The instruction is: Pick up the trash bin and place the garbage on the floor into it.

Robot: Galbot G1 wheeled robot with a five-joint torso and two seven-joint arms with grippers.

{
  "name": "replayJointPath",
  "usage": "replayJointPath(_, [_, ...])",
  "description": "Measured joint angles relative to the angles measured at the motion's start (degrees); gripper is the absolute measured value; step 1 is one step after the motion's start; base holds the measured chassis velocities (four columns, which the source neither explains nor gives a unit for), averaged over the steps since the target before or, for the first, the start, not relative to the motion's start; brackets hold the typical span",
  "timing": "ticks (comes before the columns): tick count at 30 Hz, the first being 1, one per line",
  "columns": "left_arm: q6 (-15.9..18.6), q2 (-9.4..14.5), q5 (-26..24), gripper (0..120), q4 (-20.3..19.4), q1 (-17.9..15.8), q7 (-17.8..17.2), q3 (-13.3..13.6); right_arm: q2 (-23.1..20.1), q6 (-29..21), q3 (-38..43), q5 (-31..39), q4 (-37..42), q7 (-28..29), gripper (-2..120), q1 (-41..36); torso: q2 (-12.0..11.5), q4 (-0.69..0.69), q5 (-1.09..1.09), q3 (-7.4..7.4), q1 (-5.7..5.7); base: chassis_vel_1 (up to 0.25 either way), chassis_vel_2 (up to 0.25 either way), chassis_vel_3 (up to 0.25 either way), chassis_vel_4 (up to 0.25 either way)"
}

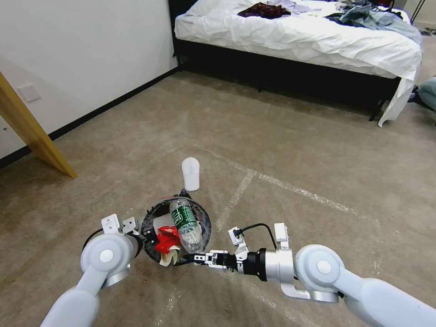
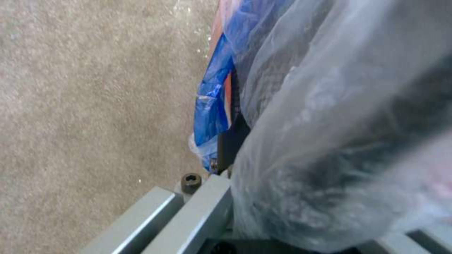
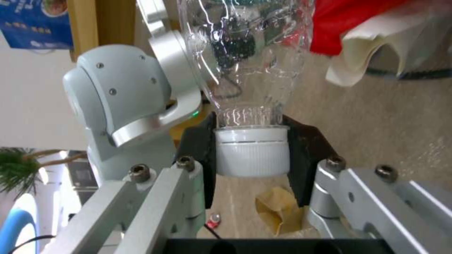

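My left gripper [image 1: 141, 237] is shut on the rim of the trash bin [image 1: 205, 223] and holds it above the floor [image 1: 295, 150]. The bin's clear bag with a blue edge [image 2: 212, 106] presses against the left fingers [image 2: 202, 211]. Inside lie red wrappers [image 1: 165, 240] and white paper [image 1: 169, 257]. A clear plastic bottle [image 1: 185, 225] with a green label lies slanted across the bin's mouth. My right gripper [image 1: 187, 259] is shut on its white cap [image 3: 252, 155] at the bin's near edge. A white slipper [image 1: 190, 173] lies on the floor just beyond the bin.
A bed [image 1: 299, 36] with white sheets and clothes stands at the back. A slanted wooden beam [image 1: 32, 131] leans by the left wall. A brown cardboard piece [image 3: 278, 211] lies on the carpet below the right gripper. Whitish tape lines [image 1: 290, 188] cross the open carpet.
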Motion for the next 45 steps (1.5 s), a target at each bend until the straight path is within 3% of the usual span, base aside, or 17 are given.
replayJointPath(37, [0.0, -0.8, 0.8, 0, -3.1, 1.6, 0.1, 0.2, 4.6, 2.9, -3.0, 2.8, -5.5, 2.5, 28, 1.5, 0.0, 0.0, 0.0, 0.0, 0.0, 0.0, 0.0, 0.0, 0.0])
replayJointPath(41, [0.0, -0.8, 0.8, 0, -3.3, 1.7, 0.0, 0.2, 4.9, 3.3, -3.1, 2.7, -6.0, 2.4, 33, 1.4, 0.0, 0.0, 0.0, 0.0, 0.0, 0.0, 0.0, 0.0, 0.0])
replayJointPath(43, [0.0, -0.8, 0.7, 0, -3.4, 1.7, 0.0, 0.2, 5.2, 3.4, -3.2, 2.3, -6.7, 2.1, 47, 1.4, 0.0, 0.0, 0.0, 0.0, 0.0, 0.0, 0.0, 0.0, 0.0])
replayJointPath(45, [0.0, -0.8, 0.7, 0, -3.4, 1.7, 0.0, 0.2, 5.3, 3.4, -3.2, 2.2, -7.0, 2.1, 49, 1.4, 0.0, 0.0, 0.0, 0.0, 0.0, 0.0, 0.0, 0.0, 0.0])
